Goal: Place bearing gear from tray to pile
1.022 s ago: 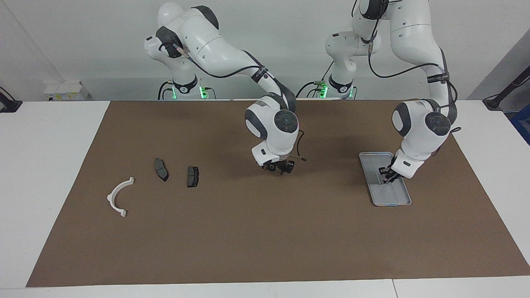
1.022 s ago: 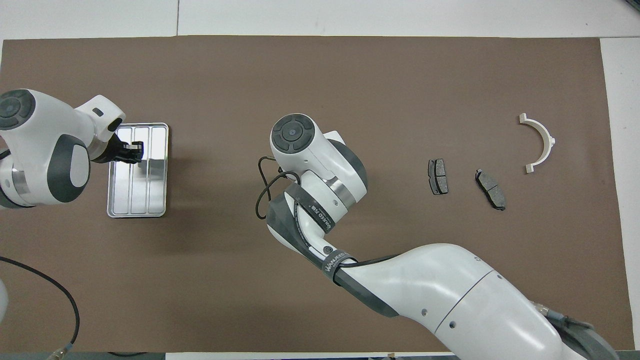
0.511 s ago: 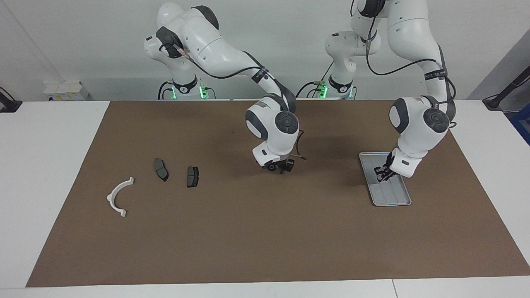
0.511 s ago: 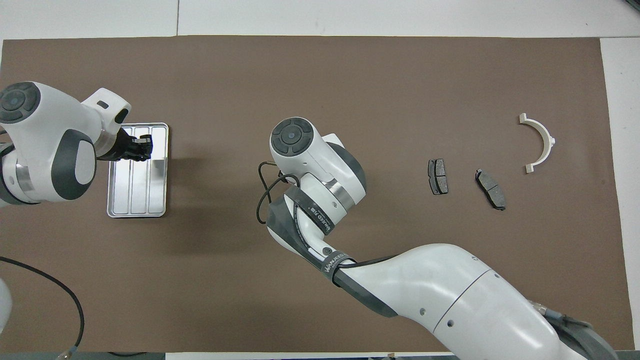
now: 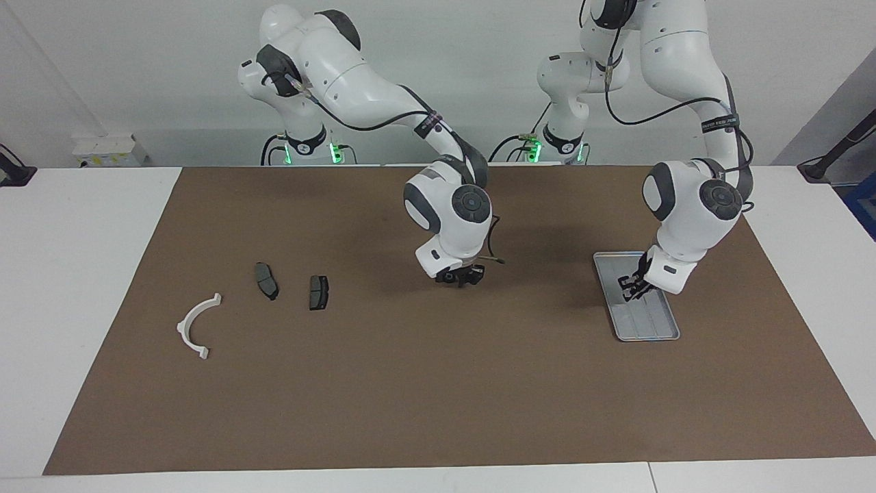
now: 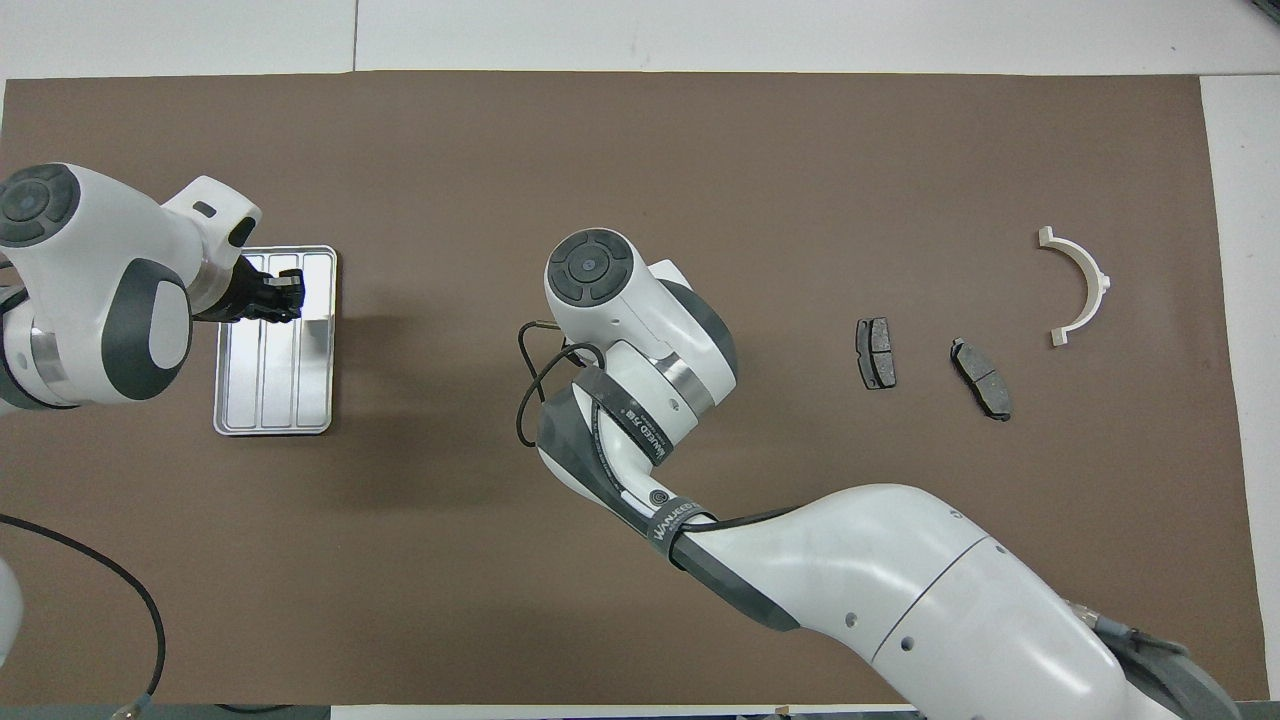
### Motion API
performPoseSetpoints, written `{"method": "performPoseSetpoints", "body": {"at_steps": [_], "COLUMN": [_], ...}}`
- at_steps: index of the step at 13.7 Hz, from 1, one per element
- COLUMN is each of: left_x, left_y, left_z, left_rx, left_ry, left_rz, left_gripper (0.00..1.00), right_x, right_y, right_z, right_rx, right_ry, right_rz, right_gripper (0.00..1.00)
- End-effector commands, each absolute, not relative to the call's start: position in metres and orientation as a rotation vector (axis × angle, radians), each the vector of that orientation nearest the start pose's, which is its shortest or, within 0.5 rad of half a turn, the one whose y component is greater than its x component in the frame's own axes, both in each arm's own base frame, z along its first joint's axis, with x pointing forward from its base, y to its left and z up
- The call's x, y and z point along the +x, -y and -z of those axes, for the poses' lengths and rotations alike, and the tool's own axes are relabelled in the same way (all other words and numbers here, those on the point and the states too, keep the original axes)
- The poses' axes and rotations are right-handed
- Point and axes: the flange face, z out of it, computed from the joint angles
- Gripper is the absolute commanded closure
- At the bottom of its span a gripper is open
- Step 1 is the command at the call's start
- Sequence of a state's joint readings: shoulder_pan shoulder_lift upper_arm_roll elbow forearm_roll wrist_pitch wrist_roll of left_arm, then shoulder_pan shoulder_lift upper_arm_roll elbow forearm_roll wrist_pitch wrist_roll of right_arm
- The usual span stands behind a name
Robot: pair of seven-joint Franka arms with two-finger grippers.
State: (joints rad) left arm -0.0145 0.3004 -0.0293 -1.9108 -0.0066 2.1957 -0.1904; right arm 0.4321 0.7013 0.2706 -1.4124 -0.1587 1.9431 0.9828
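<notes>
The silver ribbed tray (image 5: 647, 322) lies at the left arm's end of the mat; it also shows in the overhead view (image 6: 272, 385). My left gripper (image 5: 628, 293) hangs just above the tray, shut on a small dark part that I take for the bearing gear (image 6: 290, 290). No other part shows in the tray. The pile lies toward the right arm's end: a white half-ring bracket (image 5: 197, 326) and two dark brake pads (image 5: 266, 281) (image 5: 318, 292). My right gripper (image 5: 462, 277) hangs low over the middle of the mat; its hand hides it in the overhead view.
A brown mat (image 5: 438, 383) covers most of the white table. The right arm's elbow and forearm (image 6: 900, 590) span the mat nearer the robots in the overhead view. A cable loop (image 6: 530, 380) hangs by the right wrist.
My left gripper has risen from the tray floor and shifted a little toward the middle of the mat. My right gripper has barely moved. The pile has not moved.
</notes>
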Motion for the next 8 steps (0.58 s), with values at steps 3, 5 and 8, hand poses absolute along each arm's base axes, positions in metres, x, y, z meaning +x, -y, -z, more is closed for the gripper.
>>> {"method": "performPoseSetpoints", "body": {"at_steps": [3, 5, 8], "left_x": [0.6105, 0.6109, 0.6112], "left_y": [0.0255, 0.0255, 0.0264], "left_z": [-0.3440, -0.3447, -0.3454], "left_rx": [-3.149, -3.149, -3.150], "left_ry": [0.266, 0.266, 0.264], "left_rz": [-0.045, -0.043, -0.040], "left_gripper": [1.00, 1.00, 1.00], "right_x": [0.5705, 0.5671, 0.5654], "right_y": [-0.4133, -0.4176, -0.4187], "right_z": [-0.2784, -0.2742, -0.2716], "right_rx": [-3.208, -3.205, -3.207], "right_ry": [-0.354, -0.338, -0.338], "right_rz": [-0.213, -0.228, -0.237], "right_gripper": [0.62, 0.65, 0.65]}}
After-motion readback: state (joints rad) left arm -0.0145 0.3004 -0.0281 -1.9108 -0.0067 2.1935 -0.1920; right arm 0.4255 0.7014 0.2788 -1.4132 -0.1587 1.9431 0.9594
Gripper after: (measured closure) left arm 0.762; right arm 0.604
